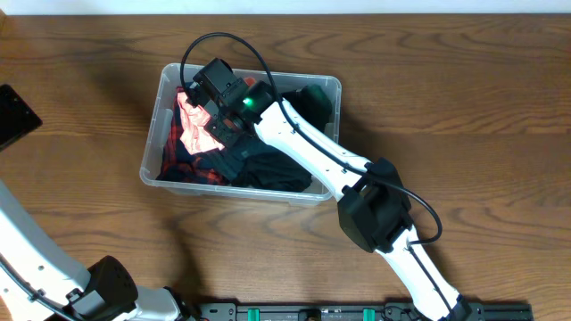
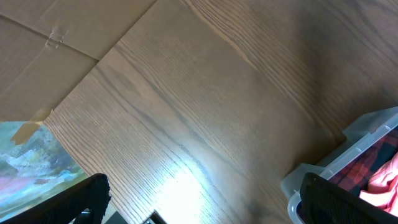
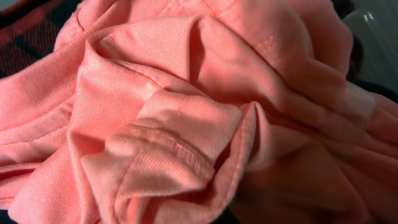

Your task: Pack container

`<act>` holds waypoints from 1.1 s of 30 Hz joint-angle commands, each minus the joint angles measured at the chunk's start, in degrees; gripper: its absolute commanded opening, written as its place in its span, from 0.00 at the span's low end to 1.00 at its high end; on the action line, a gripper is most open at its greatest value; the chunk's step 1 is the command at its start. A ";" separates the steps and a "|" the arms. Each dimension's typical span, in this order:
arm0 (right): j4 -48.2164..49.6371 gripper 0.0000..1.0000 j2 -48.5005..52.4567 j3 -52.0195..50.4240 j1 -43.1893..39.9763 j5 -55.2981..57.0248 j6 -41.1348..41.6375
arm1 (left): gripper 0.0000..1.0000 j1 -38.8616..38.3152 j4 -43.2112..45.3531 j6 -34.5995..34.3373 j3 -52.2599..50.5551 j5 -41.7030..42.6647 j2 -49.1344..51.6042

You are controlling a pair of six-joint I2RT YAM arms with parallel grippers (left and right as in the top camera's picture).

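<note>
At your far left, part of your raised left gripper shows over the wooden table [image 1: 446,107]. Your left gripper [image 2: 205,208] hangs over bare wood just left of the container's corner, its two fingers [image 2: 87,199] spread wide and holding nothing. The one container [image 1: 152,143] stands mid-table with its long axis running left to right and its right end turned slightly toward the arms' bases. You can count four cloths inside: one pink [image 1: 192,125], one red-and-black plaid [image 1: 174,156], one black and one dark green. Your right gripper [image 1: 207,114] hangs close over the pink cloth. You cannot tell how its fingers stand.
</note>
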 commanded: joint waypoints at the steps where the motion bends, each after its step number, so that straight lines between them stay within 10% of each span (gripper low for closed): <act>1: -1.86 0.01 2.40 0.96 -0.42 -0.83 -1.07 | 0.98 0.28 -0.13 -0.74 0.55 -0.46 0.04; 10: -2.51 0.50 -6.93 9.66 -3.54 12.11 -1.05 | 0.98 0.28 -0.13 -0.74 0.52 -0.46 0.04; 16: -6.01 0.99 -16.46 9.66 -7.30 14.60 -0.35 | 0.98 0.28 -0.13 -0.74 0.55 -0.46 0.04; 18: -7.93 0.73 -19.78 9.66 -8.76 16.52 1.42 | 0.98 0.28 -0.13 -0.74 0.55 -0.46 0.04; 19: -8.98 0.99 -21.49 9.66 -9.60 17.46 1.79 | 0.98 0.28 -0.13 -0.74 0.55 -0.46 0.04; 33: -17.25 0.99 -39.17 9.66 -18.40 23.80 -0.68 | 0.98 0.28 -0.13 -0.74 0.55 -0.46 0.04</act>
